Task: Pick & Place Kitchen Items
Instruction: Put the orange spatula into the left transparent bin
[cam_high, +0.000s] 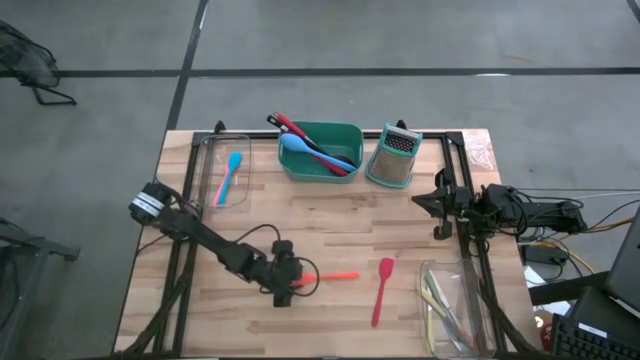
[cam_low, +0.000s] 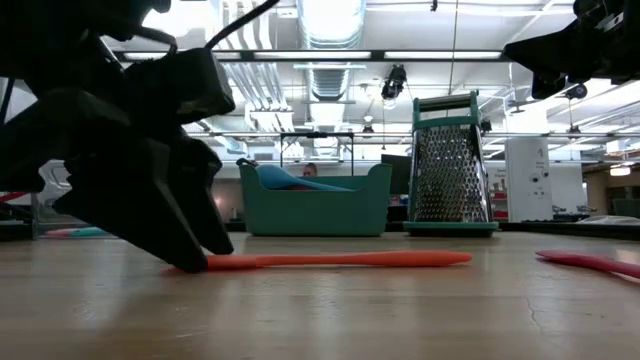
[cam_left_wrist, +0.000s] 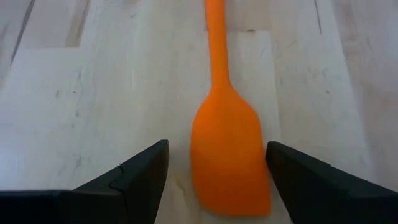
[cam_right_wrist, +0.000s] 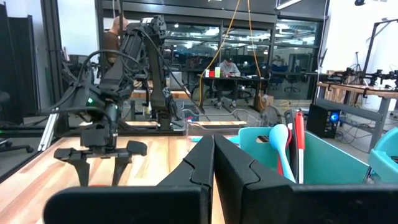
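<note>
An orange spatula (cam_high: 335, 276) lies flat on the wooden table, with its handle toward the right edge. Its blade (cam_left_wrist: 229, 152) sits between the two fingers of my left gripper (cam_left_wrist: 216, 147). That gripper (cam_high: 288, 283) is open and slants down, its fingertips low by the tabletop (cam_low: 190, 260). A fingertip stands on each side of the blade, and I see a gap only at the left one. A red spatula (cam_high: 382, 290) lies on the table to the right of the orange one. My right gripper (cam_right_wrist: 212, 155) is shut on nothing, held level above the table's right side (cam_high: 428, 198).
At the far edge stand a teal tub (cam_high: 320, 150) with several utensils in it and a steel grater (cam_high: 393, 157). A clear tray (cam_high: 228, 172) at the far left holds blue and pink spoons. Another clear tray (cam_high: 452, 310) at the near right holds pale utensils.
</note>
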